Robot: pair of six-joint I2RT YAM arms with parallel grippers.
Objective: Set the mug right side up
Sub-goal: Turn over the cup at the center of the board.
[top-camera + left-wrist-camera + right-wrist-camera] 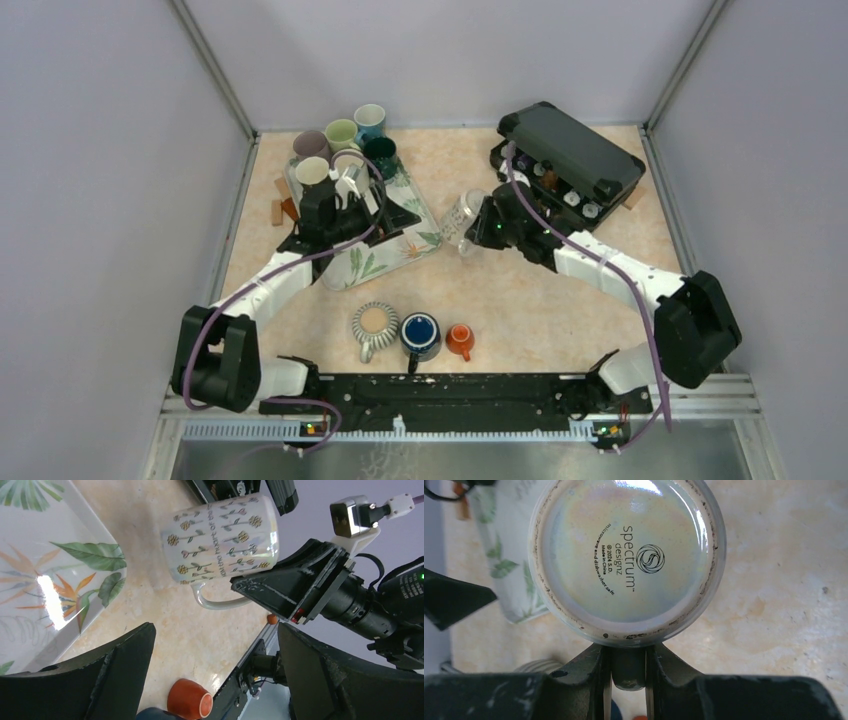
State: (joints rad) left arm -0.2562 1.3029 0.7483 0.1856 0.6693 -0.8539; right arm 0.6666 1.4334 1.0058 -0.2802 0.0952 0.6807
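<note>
Desk point(520, 290): leaf-print tray point(405, 255) at 9 o'clock of centre, black case point(570, 150) at 1 o'clock.

Left tool point(216, 630): fingers wide apart, holding nothing, over the tray's 3 o'clock edge.

Right tool point(629, 652): fingers pinched tight on the mug's handle point(629, 667).

Floral mug point(220, 537): between tray and case, carried roughly on its side. Base faces the right wrist camera, mouth points toward the tray at 9 o'clock. It is held clear of the desk.

Progress, as judged: grasp made, turn about half done. Left to do: pass the mug to the left tool, roll the mouth up to 12 o'clock, set the base down, release.
</note>
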